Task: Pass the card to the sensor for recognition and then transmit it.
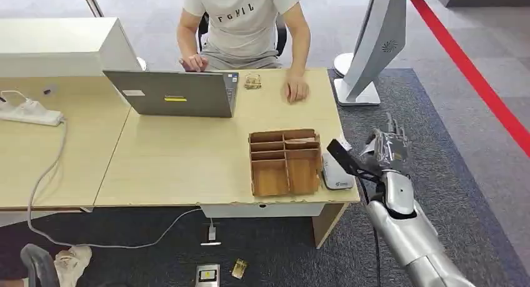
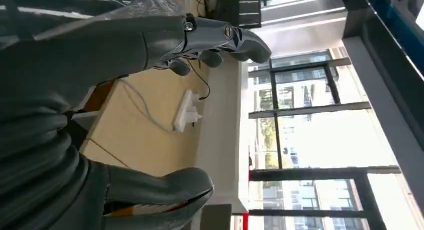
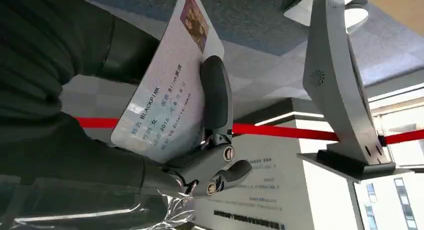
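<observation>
Seemingly, from the head view, the right hand is held raised just off the table's right edge, beside the white sensor pad that lies near the wooden compartment tray. The card is hard to make out in this view. A person is seated at the far side behind a laptop, one hand resting on the tabletop.

In the left wrist view, the left hand is seen holding nothing, its fingers loosely curved and apart from the thumb; a power strip lies on the table beyond.

In the right wrist view, the card is shown pinched by the right hand, a dark finger pressed across its printed face and the thumb side behind it. Most of the card juts free of the grip.

Several failures are judged possible. The card could pivot or slip, since it is held by a narrow pinch. It could be presented tilted or too far off the pad, so that no reading is made. A descent could knock the pad or the tray edge. During handover, an early release could drop the card to the floor.
</observation>
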Controlling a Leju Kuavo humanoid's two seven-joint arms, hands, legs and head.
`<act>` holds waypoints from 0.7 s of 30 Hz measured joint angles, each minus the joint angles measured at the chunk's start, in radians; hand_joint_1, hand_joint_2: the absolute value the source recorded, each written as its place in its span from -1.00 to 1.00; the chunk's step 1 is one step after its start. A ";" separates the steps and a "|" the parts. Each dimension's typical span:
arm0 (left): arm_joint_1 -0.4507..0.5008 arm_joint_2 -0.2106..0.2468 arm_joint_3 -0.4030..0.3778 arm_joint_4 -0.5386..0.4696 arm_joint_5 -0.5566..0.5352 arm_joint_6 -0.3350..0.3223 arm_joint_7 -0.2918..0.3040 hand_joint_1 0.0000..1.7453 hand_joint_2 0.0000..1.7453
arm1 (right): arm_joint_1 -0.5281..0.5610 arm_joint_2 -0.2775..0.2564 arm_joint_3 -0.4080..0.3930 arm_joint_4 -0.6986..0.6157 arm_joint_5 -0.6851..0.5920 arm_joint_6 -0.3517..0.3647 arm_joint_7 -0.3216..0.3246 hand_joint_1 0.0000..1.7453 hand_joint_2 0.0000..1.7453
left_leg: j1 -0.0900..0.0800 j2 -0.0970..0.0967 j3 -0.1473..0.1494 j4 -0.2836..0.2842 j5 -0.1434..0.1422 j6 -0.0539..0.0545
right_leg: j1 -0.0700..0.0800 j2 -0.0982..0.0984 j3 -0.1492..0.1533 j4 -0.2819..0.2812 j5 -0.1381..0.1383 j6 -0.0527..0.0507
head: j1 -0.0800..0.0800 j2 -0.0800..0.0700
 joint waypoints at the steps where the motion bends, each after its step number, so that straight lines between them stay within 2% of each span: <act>1: -0.002 0.001 0.000 -0.002 0.007 0.000 0.000 -1.00 1.00 | 0.013 0.000 -0.003 -0.005 -0.003 -0.001 -0.007 1.00 1.00 | 0.000 0.000 0.000 0.000 0.000 0.000 | 0.000 0.000 0.000 0.000 0.000 0.000 | 0.000 0.000; 9: -0.012 0.016 0.008 -0.019 0.045 0.000 0.000 -1.00 1.00 | 0.073 0.006 -0.006 -0.016 -0.004 0.000 -0.055 1.00 1.00 | 0.000 0.000 0.000 0.000 0.000 0.000 | 0.000 0.000 0.000 0.000 0.000 0.000 | 0.000 0.000; 21: -0.010 0.026 0.010 -0.022 0.022 0.000 0.000 -1.00 1.00 | 0.078 0.044 0.000 0.052 -0.007 -0.015 -0.097 1.00 1.00 | -0.001 0.000 0.000 0.000 0.000 0.000 | 0.000 0.000 0.000 0.000 0.000 0.000 | 0.000 0.000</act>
